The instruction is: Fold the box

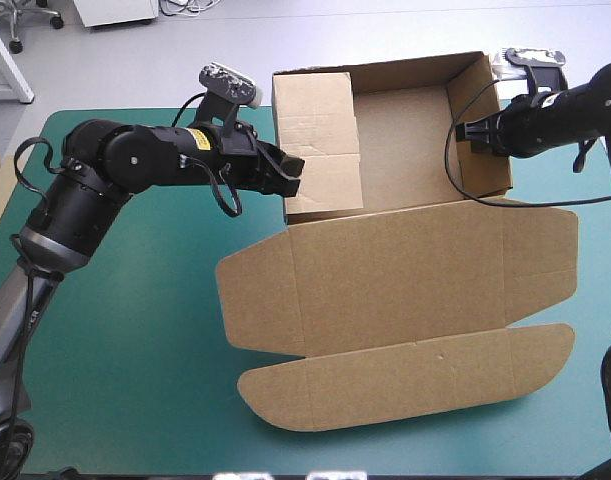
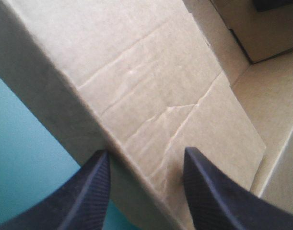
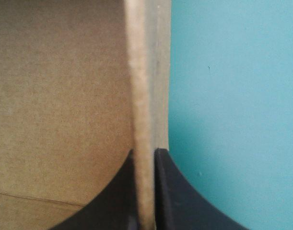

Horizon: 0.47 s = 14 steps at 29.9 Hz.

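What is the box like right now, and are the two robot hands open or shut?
box: open tray, walls raised.
lid: open, lying flat.
left flap: folded inward over the tray, not tucked down.
left gripper: open, fingers astride the box's left wall.
right gripper: shut on the box's right wall.

A table (image 1: 135, 330) with a teal-green cover fills most of the high view. Beyond its far edge lies a pale grey floor (image 1: 385, 30). On the floor, past the far left corner, stand a chair's wheeled foot (image 1: 25, 18), a white cabinet (image 1: 115, 10) and a white frame (image 1: 7, 70).
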### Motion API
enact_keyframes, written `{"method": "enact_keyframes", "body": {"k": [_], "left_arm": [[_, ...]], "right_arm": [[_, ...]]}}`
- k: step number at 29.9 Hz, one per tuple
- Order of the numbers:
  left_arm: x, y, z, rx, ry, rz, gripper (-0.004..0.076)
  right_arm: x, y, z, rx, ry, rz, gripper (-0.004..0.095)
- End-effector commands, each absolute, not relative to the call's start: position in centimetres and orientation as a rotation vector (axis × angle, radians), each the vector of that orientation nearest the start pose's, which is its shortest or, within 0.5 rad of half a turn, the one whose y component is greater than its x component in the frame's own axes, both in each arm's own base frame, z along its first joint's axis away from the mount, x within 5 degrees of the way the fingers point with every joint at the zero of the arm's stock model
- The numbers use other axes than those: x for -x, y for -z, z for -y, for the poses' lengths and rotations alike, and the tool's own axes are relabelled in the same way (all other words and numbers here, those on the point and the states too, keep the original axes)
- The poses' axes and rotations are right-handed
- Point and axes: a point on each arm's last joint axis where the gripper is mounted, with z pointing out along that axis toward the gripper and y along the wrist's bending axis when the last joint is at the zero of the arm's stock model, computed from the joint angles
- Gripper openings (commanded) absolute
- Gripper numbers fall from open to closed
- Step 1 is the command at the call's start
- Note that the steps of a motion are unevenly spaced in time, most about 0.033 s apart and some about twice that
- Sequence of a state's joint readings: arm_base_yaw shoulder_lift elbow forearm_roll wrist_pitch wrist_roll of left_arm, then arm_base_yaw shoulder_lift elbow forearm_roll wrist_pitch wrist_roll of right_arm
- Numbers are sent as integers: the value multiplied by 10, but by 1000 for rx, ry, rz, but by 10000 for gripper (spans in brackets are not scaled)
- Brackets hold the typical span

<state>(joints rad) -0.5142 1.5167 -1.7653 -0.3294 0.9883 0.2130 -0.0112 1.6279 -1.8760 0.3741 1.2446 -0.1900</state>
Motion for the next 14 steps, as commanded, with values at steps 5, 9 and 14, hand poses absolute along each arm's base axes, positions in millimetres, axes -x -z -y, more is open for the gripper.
{"method": "enact_keyframes", "body": {"k": [5,9,14], "left_arm": [[-260,-483,177,-617,487,-2006,347],[-264,-481,177,-527,517,-2032,347],[-270,-476,185,-531,522,-2039,347]], "right_arm": [[-322,-465,-36,219,-508,-2318,-16],[-322,-465,-36,217,-510,-2318,-16],[-322,-465,-36,217,-510,-2320,-16]]}}
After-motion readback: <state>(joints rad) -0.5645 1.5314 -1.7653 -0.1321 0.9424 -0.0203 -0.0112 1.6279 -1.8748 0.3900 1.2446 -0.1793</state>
